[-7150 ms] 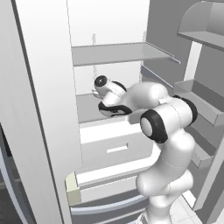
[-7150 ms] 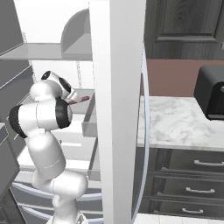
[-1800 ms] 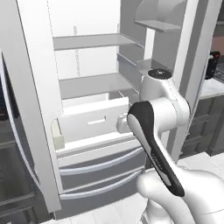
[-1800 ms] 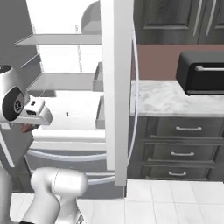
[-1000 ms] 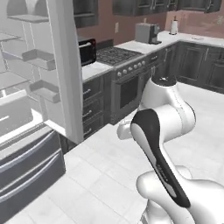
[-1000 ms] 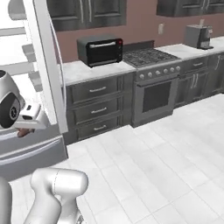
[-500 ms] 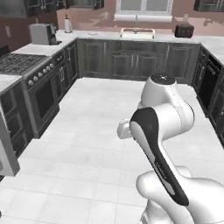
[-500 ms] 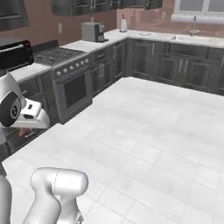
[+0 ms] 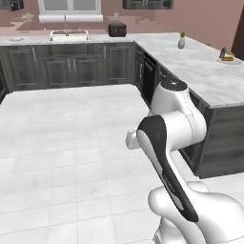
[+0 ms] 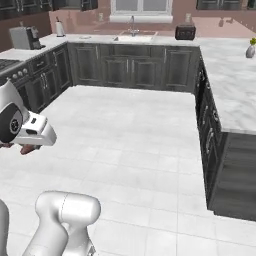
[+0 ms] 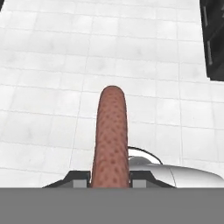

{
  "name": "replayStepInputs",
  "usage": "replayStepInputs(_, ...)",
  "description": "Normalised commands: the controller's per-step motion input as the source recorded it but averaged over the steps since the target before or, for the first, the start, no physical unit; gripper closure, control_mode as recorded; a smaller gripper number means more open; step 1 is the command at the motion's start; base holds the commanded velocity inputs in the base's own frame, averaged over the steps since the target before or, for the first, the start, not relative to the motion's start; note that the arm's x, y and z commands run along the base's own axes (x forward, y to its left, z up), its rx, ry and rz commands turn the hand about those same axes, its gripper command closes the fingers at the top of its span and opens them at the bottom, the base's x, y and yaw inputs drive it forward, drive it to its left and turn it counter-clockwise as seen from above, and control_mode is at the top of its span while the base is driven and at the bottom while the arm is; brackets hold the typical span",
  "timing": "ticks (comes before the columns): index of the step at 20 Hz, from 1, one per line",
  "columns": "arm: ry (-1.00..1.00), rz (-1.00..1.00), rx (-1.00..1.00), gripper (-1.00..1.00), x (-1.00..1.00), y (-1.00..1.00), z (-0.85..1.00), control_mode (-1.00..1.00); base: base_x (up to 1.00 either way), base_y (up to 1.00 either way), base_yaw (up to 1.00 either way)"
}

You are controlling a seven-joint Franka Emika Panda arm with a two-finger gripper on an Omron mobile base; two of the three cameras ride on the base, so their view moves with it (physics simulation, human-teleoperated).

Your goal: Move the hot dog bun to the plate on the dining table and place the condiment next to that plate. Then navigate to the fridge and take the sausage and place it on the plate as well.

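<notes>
The fingers (image 11: 78,178) were clamped on the sausage (image 11: 110,138), which pointed toward 12 o'clock in the hand view, over the white tile floor (image 11: 48,52). A dark cabinet (image 11: 213,39) stood at 2 o'clock, the gripper (image 11: 109,180) at 6.
</notes>
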Motion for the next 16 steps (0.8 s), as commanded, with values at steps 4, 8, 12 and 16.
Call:
replayStepInputs(4,0.00,0.00,0.00,1.00,0.00,0.00,0.00,1.00,-0.15,-1.00,-0.31)
replayStepInputs(8,0.00,0.00,0.00,1.00,0.00,0.00,0.00,1.00,0.05,-1.00,-0.09)
replayStepInputs(12,0.00,0.00,0.00,1.00,0.00,0.00,0.00,1.00,0.21,-1.00,0.00)
replayStepInputs(16,0.00,0.00,0.00,1.00,0.00,0.00,0.00,1.00,0.38,-1.00,0.00)
